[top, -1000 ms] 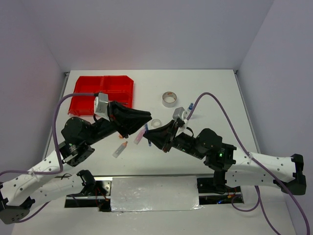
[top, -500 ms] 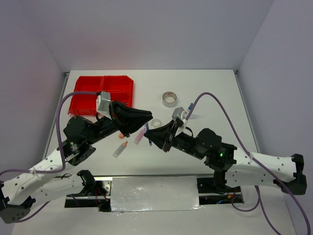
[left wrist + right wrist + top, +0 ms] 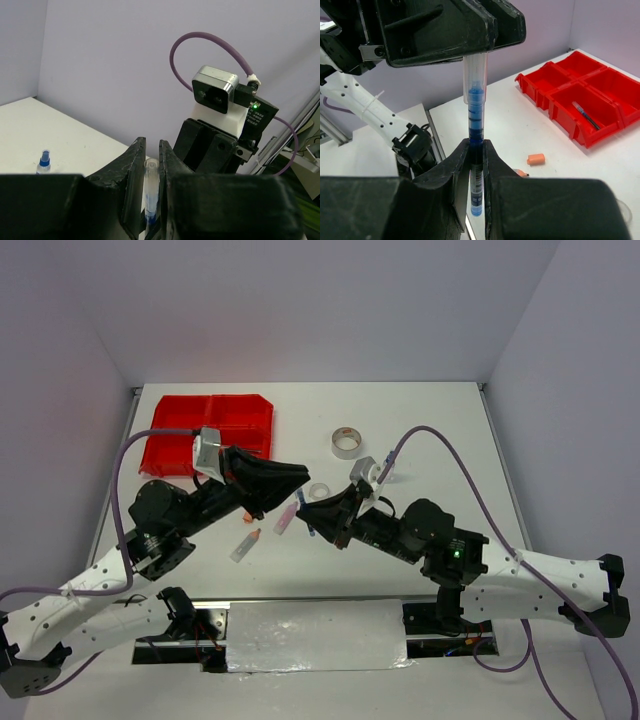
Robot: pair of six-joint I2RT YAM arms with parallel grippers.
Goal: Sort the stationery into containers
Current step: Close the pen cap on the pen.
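Observation:
Both grippers hold one thin dark-blue pen [image 3: 476, 107] in the air over the table's middle. My left gripper [image 3: 302, 477] is shut on its clear cap [image 3: 151, 182], also seen from the left wrist [image 3: 149, 146]. My right gripper [image 3: 306, 510] is shut on the dark barrel, seen from the right wrist [image 3: 477, 146]. The red four-compartment tray [image 3: 165, 452] stands at the far left and shows in the right wrist view [image 3: 555, 102] with a pen [image 3: 585, 114] lying in one compartment.
On the table are a pink marker [image 3: 287, 516], an orange-tipped marker [image 3: 245, 545], an orange piece [image 3: 536, 159], a clear tape ring [image 3: 320, 491], a grey tape roll [image 3: 346, 442] and a blue-capped bottle [image 3: 44, 161].
Both grippers stay shut on the pen. The right gripper has shifted slightly towards the far side; the left arm has barely moved.

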